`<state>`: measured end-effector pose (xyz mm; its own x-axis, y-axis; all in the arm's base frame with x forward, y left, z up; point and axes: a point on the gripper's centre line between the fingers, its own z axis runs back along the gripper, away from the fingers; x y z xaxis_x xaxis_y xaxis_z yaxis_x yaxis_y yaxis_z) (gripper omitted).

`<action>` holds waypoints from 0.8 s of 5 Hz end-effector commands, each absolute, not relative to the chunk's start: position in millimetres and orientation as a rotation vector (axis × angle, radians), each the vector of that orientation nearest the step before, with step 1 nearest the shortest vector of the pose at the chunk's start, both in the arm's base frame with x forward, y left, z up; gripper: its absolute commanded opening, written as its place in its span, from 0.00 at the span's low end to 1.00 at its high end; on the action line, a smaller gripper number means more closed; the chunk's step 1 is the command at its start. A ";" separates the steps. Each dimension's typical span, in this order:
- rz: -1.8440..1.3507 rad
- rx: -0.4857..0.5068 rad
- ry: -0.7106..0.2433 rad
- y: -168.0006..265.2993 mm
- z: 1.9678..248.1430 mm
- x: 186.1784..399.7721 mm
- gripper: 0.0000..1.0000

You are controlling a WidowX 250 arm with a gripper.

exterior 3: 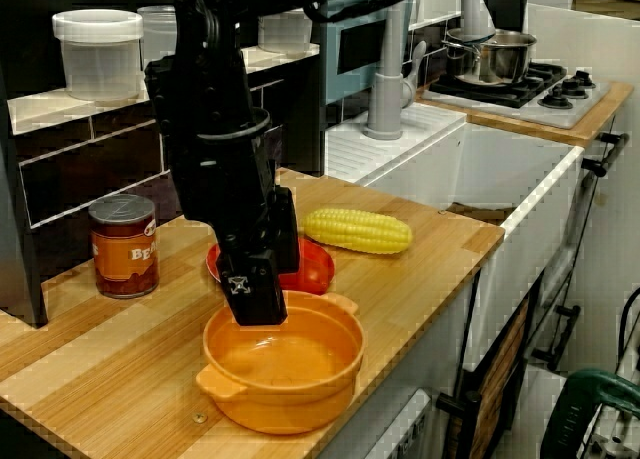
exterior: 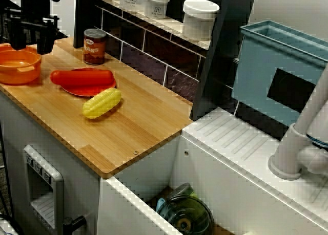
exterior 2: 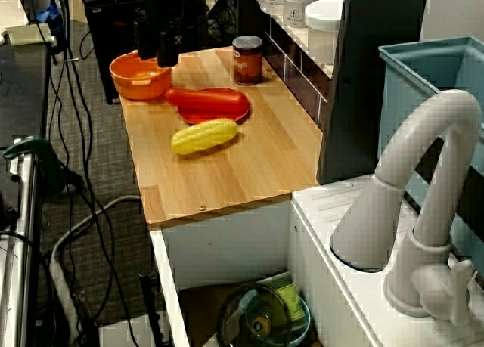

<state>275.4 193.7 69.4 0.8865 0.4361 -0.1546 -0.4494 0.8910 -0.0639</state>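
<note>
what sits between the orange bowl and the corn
Between orange bowl and corn: a red plate bearing a long red toy, clear in the front counter view.

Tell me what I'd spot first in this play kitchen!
First you'd see the big black claw hanging over the bright orange bowl at one end of the wooden counter. Then you'd see the yellow corn lying on the wood right beside a red plate.
</note>
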 end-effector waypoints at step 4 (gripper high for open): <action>0.569 -0.076 0.038 201.1 65.6 287.4 1.00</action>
